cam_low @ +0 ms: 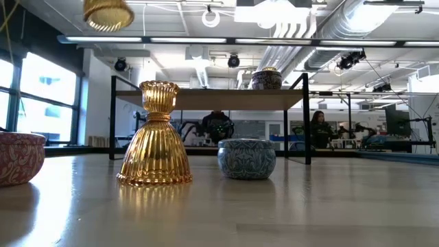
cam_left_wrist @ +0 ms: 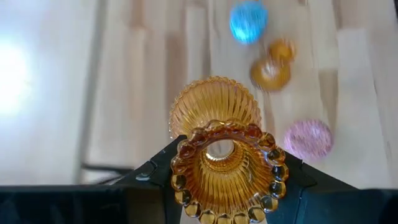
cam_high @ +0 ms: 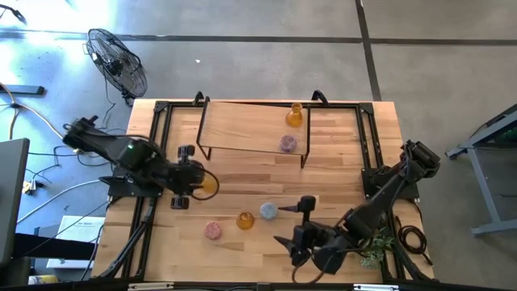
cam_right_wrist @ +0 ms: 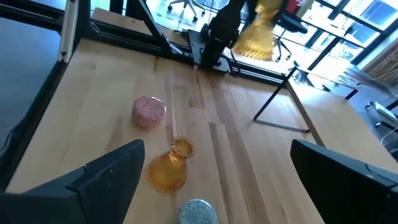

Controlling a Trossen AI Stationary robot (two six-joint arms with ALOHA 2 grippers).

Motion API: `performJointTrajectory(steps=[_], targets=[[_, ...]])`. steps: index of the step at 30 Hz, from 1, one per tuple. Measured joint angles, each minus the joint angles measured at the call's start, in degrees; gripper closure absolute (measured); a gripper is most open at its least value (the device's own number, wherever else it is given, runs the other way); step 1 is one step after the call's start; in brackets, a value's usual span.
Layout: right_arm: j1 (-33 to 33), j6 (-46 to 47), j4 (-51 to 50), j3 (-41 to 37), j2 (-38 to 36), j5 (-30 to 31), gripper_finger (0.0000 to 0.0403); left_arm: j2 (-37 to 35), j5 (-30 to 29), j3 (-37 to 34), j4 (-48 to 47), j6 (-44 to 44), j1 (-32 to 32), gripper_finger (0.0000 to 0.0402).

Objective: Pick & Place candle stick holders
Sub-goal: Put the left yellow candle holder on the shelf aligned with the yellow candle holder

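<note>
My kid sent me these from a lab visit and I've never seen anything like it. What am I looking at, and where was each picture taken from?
It's a robot with two dark arms at a wooden table. One picture looks straight down from above, one sits level with the tabletop, and two come from cameras on the arms' wrists.

The left hand is closed on an amber glass candle holder, held up off the table.

The right hand is open and empty, near the table's front edge.

On the table stand another amber holder, a blue one and a pink one. A small raised shelf carries an amber holder and a mauve one. A little green plant sits by the right arm.
</note>
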Motion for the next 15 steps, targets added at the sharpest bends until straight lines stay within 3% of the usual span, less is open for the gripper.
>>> performJointTrajectory(steps=[6,15], targets=[[1.09,0.56,1.94,0.00,0.00,1.37,0.0005,-0.03,-8.39,8.88,-5.42,5.53,1.79,0.0252],[1.24,1.79,4.57,0.00,0.00,1.34,0.0005,1.07,-5.84,16.41,-6.60,20.53,18.84,0.0252]])
